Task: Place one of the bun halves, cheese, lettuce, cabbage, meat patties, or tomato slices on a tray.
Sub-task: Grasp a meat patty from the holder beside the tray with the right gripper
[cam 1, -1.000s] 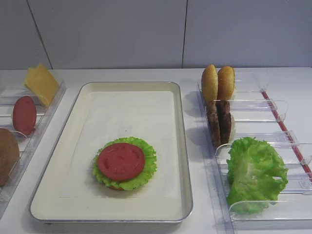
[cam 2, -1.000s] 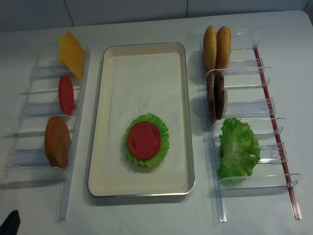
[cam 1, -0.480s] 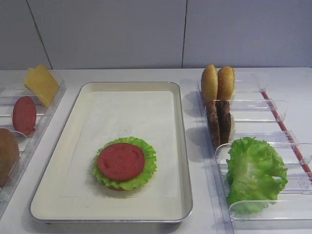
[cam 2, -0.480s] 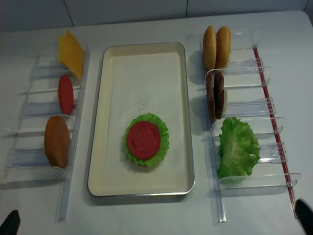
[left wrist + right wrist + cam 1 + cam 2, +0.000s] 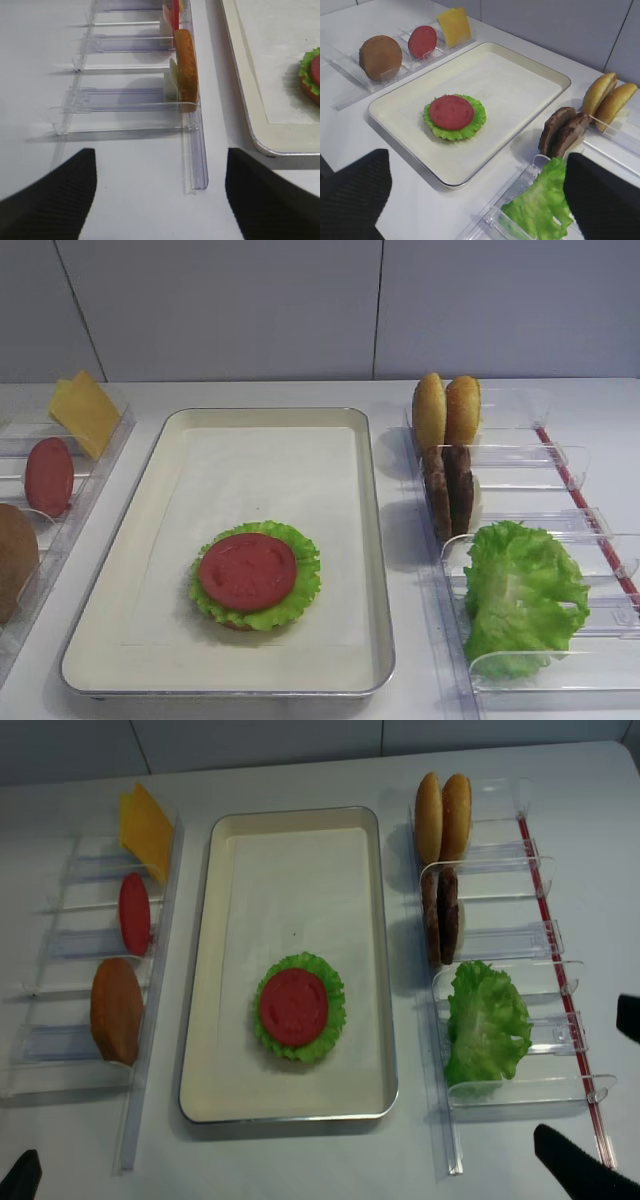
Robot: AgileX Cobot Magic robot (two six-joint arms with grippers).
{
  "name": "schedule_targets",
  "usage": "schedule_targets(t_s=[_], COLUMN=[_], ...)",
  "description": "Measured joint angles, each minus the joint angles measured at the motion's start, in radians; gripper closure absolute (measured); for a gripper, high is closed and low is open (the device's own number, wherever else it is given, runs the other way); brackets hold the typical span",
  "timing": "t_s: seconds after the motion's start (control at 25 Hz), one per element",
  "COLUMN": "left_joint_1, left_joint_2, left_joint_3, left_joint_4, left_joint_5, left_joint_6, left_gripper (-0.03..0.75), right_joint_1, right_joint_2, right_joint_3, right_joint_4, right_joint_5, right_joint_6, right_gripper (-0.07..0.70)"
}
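Observation:
On the cream tray (image 5: 370,540) lies a tomato slice (image 5: 247,571) on a lettuce leaf (image 5: 305,585). The right rack holds two bun halves (image 5: 446,410), two meat patties (image 5: 449,490) and loose lettuce (image 5: 522,595). The left rack holds cheese (image 5: 86,412), a tomato slice (image 5: 49,476) and a bun half (image 5: 12,558). Cabbage is out of view. My right gripper (image 5: 477,205) is open and empty, raised at the rack's near right (image 5: 608,1095), beside the lettuce (image 5: 540,205). My left gripper (image 5: 160,200) is open and empty over bare table before the left rack.
Clear plastic racks (image 5: 500,935) flank the tray on both sides, the left one (image 5: 192,145) ending just ahead of my left gripper. A red strip (image 5: 560,980) runs along the right rack's outer side. The tray's far half holds only white paper (image 5: 270,470).
My right gripper has come into the overhead view at the lower right and moved up beside the lettuce rack. The food and the left gripper have stayed put.

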Motion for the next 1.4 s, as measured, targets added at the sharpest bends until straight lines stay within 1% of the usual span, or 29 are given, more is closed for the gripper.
schedule_targets(t_s=[0.16,0.24,0.36,0.48,0.68,0.8,1.08,1.16,1.24,1.4], left_joint_1=[0.000,0.000,0.000,0.000,0.000,0.000,0.000,0.000,0.000,0.000], left_joint_2=[0.000,0.000,0.000,0.000,0.000,0.000,0.000,0.000,0.000,0.000], left_joint_3=[0.000,0.000,0.000,0.000,0.000,0.000,0.000,0.000,0.000,0.000], left_joint_4=[0.000,0.000,0.000,0.000,0.000,0.000,0.000,0.000,-0.002,-0.002], left_joint_5=[0.000,0.000,0.000,0.000,0.000,0.000,0.000,0.000,0.000,0.000], left_joint_6=[0.000,0.000,0.000,0.000,0.000,0.000,0.000,0.000,0.000,0.000], left_gripper=[0.183,0.183,0.183,0.183,0.183,0.183,0.183,0.183,0.183,0.183], right_joint_1=[0.000,0.000,0.000,0.000,0.000,0.000,0.005,0.040,0.100,0.292], right_joint_2=[0.080,0.126,0.201,0.266,0.344,0.382,0.510,0.559,0.614,0.754], right_joint_3=[-0.055,-0.074,-0.091,-0.093,-0.093,-0.108,-0.220,-0.257,-0.293,-0.372], right_joint_4=[0.063,0.096,0.145,0.199,0.261,0.271,0.271,0.240,0.175,0.015], right_joint_5=[0.013,0.034,0.092,0.120,0.121,0.117,0.106,0.098,0.079,0.020], right_joint_6=[-0.030,-0.040,-0.086,-0.123,-0.171,-0.182,-0.187,-0.147,-0.076,0.051], right_gripper=[-0.055,-0.055,-0.055,-0.055,-0.055,-0.055,-0.055,-0.055,-0.055,-0.055])
